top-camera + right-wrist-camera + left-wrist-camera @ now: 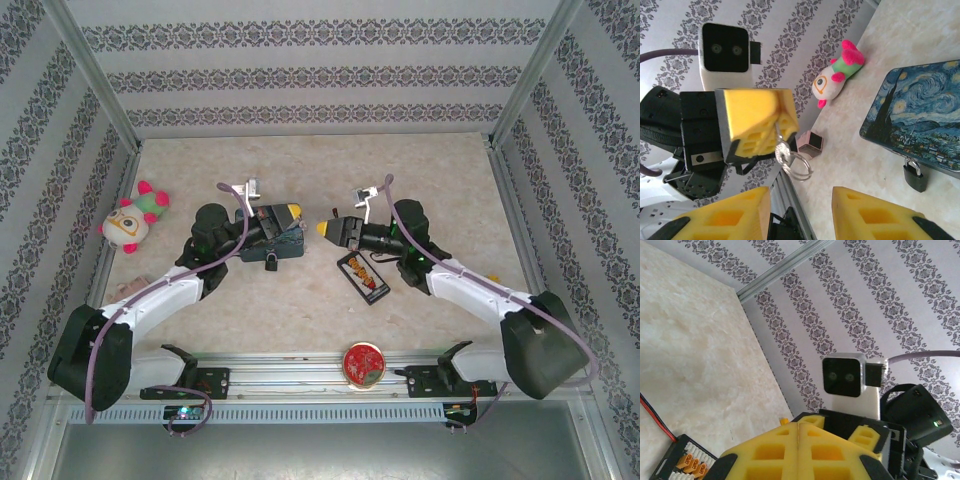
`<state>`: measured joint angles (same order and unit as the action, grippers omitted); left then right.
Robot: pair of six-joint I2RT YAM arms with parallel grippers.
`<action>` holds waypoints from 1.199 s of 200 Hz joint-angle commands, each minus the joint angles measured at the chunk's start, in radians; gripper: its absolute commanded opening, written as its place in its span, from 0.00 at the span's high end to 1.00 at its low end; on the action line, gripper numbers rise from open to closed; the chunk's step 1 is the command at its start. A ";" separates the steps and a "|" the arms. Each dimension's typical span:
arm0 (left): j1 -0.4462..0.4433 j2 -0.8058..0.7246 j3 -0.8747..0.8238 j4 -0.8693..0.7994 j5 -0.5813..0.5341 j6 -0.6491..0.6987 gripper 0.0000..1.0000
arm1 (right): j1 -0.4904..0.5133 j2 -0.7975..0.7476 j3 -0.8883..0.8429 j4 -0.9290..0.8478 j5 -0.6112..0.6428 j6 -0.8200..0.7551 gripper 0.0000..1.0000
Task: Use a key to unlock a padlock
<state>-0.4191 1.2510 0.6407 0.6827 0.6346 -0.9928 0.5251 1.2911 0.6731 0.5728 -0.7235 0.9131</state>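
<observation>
The right gripper [801, 205], jaws parted and empty, faces the left gripper [776, 122] pinching the key [782, 149], likely light, stiff and slippery, best taken by its bow; the padlock [915, 176] sits at the blue tin's [920, 110] edge.

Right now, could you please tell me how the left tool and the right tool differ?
The left tool is shut; the right tool stands open. The left tool pinches the small grey metal key; the right tool holds nothing. Both have yellow fingers and point toward each other.
</observation>
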 commanded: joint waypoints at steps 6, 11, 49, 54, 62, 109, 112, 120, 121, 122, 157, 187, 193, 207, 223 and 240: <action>-0.023 -0.005 -0.023 0.042 -0.015 0.002 1.00 | 0.030 -0.042 -0.011 0.018 0.104 -0.027 0.62; -0.025 -0.003 -0.026 0.045 -0.015 0.000 1.00 | 0.033 -0.042 -0.008 0.016 0.105 -0.029 0.62; -0.035 0.010 -0.027 0.077 -0.012 -0.016 1.00 | 0.051 -0.009 0.025 0.015 0.098 -0.043 0.62; -0.037 0.012 -0.027 0.080 -0.012 -0.017 1.00 | 0.054 -0.004 0.028 0.016 0.096 -0.042 0.62; -0.038 0.013 -0.026 0.082 -0.014 -0.018 1.00 | 0.057 0.003 0.034 0.018 0.092 -0.044 0.62; -0.043 0.024 -0.029 0.110 -0.019 -0.032 1.00 | 0.081 0.034 0.052 0.020 0.090 -0.053 0.65; -0.044 0.026 -0.029 0.114 -0.019 -0.035 1.00 | 0.081 0.036 0.052 0.022 0.090 -0.052 0.65; -0.044 0.030 -0.029 0.124 -0.019 -0.042 1.00 | 0.083 0.043 0.054 0.026 0.087 -0.051 0.65; -0.044 0.030 -0.029 0.125 -0.019 -0.042 1.00 | 0.083 0.043 0.054 0.027 0.087 -0.051 0.65; -0.044 0.031 -0.029 0.126 -0.019 -0.042 1.00 | 0.083 0.044 0.055 0.028 0.087 -0.050 0.65; -0.045 0.047 -0.026 0.158 -0.016 -0.064 1.00 | 0.086 0.063 0.062 0.042 0.076 -0.041 0.66; -0.046 0.056 -0.026 0.182 -0.012 -0.081 1.00 | 0.086 0.062 0.068 0.047 0.068 -0.043 0.67; -0.047 0.057 -0.026 0.183 -0.012 -0.082 1.00 | 0.086 0.060 0.069 0.046 0.069 -0.045 0.68; -0.046 0.056 -0.024 0.183 -0.012 -0.084 1.00 | 0.081 0.060 0.069 0.046 0.069 -0.046 0.68; -0.048 0.057 -0.025 0.182 -0.013 -0.087 1.00 | 0.080 0.060 0.071 0.047 0.065 -0.045 0.70; -0.048 0.057 -0.026 0.181 -0.016 -0.089 1.00 | 0.079 0.060 0.069 0.049 0.063 -0.047 0.72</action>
<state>-0.4519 1.3075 0.6170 0.7963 0.6197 -1.0653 0.6003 1.3533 0.7132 0.5808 -0.6437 0.8845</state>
